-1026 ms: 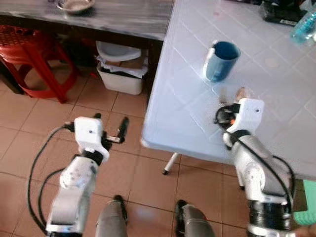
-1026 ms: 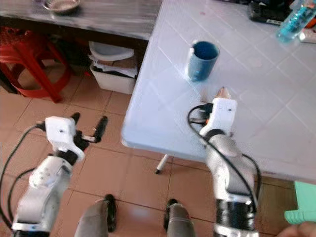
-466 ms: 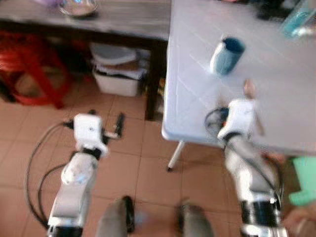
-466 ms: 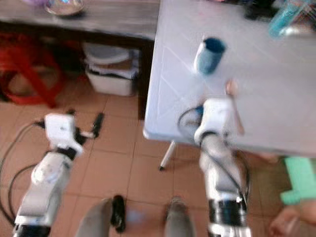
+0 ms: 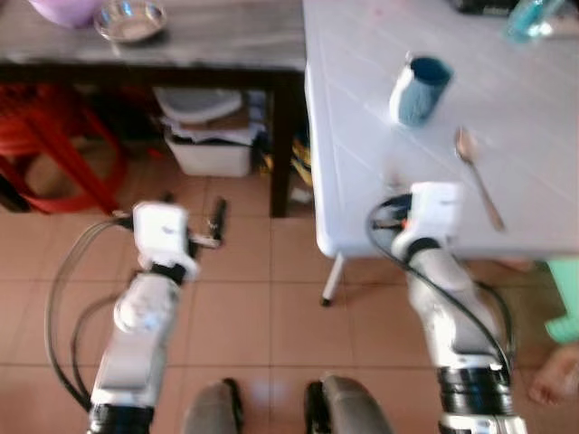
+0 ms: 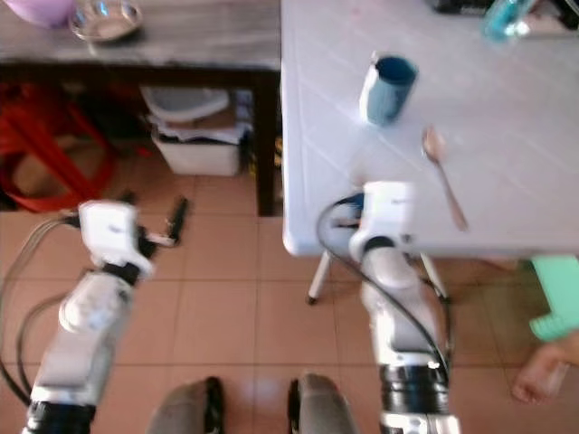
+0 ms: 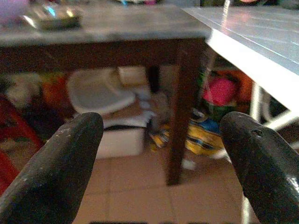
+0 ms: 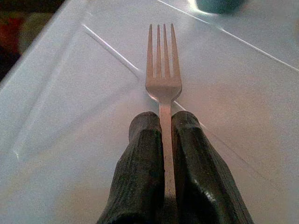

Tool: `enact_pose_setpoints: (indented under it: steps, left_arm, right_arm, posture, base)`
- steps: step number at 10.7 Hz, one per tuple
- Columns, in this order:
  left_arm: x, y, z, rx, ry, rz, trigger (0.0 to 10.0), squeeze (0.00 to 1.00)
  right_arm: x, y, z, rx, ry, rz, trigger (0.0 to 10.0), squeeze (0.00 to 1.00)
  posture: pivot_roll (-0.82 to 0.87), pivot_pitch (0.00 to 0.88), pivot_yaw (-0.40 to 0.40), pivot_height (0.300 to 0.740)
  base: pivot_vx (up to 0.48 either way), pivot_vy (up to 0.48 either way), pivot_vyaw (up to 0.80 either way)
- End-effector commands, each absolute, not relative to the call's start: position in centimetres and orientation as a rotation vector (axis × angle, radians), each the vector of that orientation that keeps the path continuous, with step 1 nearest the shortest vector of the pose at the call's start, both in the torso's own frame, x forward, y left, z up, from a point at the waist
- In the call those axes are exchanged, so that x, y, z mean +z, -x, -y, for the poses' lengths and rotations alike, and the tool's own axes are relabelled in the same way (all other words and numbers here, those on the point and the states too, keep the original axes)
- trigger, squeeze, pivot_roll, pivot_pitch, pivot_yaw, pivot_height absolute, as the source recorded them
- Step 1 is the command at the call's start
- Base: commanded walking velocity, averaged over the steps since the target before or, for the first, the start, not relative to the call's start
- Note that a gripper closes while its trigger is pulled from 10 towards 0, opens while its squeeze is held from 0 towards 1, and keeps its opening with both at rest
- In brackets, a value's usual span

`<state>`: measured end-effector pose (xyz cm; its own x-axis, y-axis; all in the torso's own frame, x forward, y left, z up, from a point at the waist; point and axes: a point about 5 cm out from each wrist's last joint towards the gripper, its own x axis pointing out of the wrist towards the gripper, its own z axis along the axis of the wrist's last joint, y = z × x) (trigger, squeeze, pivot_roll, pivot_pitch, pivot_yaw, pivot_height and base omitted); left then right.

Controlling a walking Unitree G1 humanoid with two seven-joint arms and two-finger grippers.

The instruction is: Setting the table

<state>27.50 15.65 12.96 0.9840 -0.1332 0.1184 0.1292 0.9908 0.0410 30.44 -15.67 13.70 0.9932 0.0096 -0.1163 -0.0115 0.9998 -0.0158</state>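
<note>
Fork [image 8: 163, 79] is clamped between the right hand [image 8: 163, 140] fingers, tines forward over the white tabletop [image 5: 534, 172]. Since a second ago a spoon [image 5: 478, 176] lies exposed beside the blue mug [image 5: 419, 89]; fork placement remains. Left hand [image 7: 159, 158] hangs wide, idle.

A dark wooden side table [image 5: 226, 41] is standing next to the white one, carrying a small metal bowl [image 5: 131, 20] and, just beside it at the corner, part of a purple bowl [image 5: 63, 9]. Under it a white bin [image 5: 210, 149] is sitting on the terracotta tiled floor [image 5: 271, 307], with a white lid [image 5: 194, 104] lying over its contents. A red plastic stool [image 5: 50, 154] is standing nearby. A person's bare foot [image 5: 554, 378] is showing beside something green [image 5: 565, 298].
</note>
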Motion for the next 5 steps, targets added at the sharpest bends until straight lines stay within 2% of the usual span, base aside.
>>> enact_pose_setpoints:
  steps: [1, 4, 5]
  left_arm:
    - [12.68, -27.42, -15.23, -0.142, -0.035, 0.114, 10.0, 0.0]
    - [12.42, -27.36, -15.66, -0.104, -0.033, 0.099, 10.0, 0.0]
    - [12.26, -27.37, -15.79, -0.09, -0.029, 0.091, 10.0, 0.0]
  right_arm:
    - [13.31, -30.31, 16.43, -0.013, 0.035, -0.128, 10.0, 0.0]
    - [13.59, -30.39, 16.14, 0.008, 0.047, -0.101, 10.0, 0.0]
    - [13.66, -30.42, 16.1, 0.018, 0.063, -0.092, 10.0, 0.0]
  posture:
    - [-0.04, 0.237, -0.009, 0.74]
    - [-0.03, 0.238, -0.012, 0.74]
    - [-0.03, 0.238, -0.013, 0.74]
  base:
    - [0.446, 0.0, 0.0]
    - [0.344, 0.328, 0.0]
    - [0.0, 0.454, 0.0]
